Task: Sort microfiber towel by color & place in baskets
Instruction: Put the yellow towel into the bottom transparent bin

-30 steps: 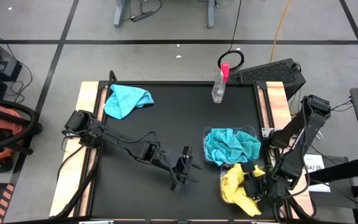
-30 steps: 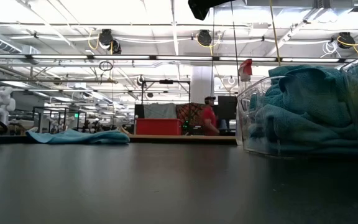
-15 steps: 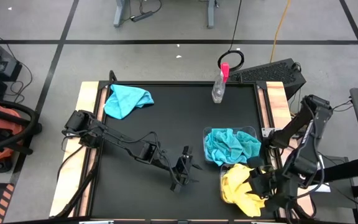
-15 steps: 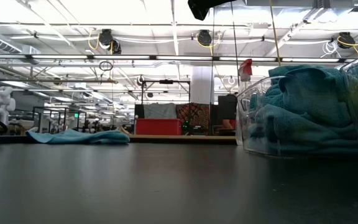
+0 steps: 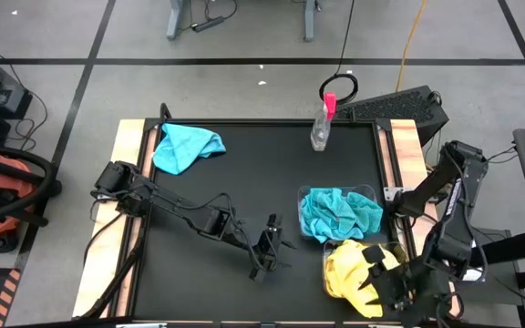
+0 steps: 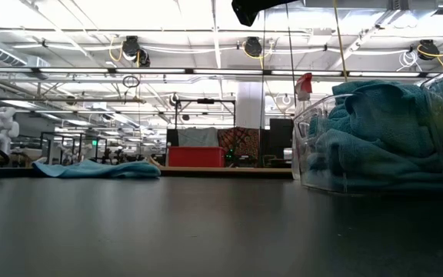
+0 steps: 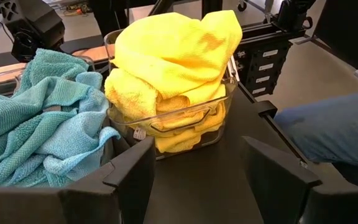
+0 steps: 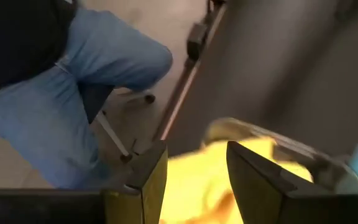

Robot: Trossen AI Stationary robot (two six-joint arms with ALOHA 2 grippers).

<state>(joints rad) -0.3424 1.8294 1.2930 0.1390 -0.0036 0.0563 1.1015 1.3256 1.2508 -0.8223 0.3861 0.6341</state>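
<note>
Two clear baskets stand at the table's right. The nearer basket point(image 7: 188, 119) holds a heap of yellow towels point(image 5: 344, 269); the one behind it point(image 5: 373, 192) holds teal towels point(image 5: 335, 214). A loose blue towel point(image 5: 186, 146) lies flat on the table at the far left. My right gripper point(image 5: 372, 276) hangs open over the yellow heap's near right side, nothing between its fingers point(image 8: 146, 177). My left gripper point(image 5: 268, 251) stands open at mid table, pointing at the baskets, fingers point(image 7: 131, 177) wide apart and empty.
A clear spray bottle with a pink top point(image 5: 322, 123) stands at the far edge, right of the middle. A person's leg in blue jeans point(image 8: 73, 93) shows beside the table's near right corner. Bare black tabletop point(image 5: 217, 191) lies between the blue towel and the baskets.
My right gripper has risen off the yellow towels and drawn back toward the table's near right corner, tipping a little. The yellow heap stays in its basket. My left arm has kept still.
</note>
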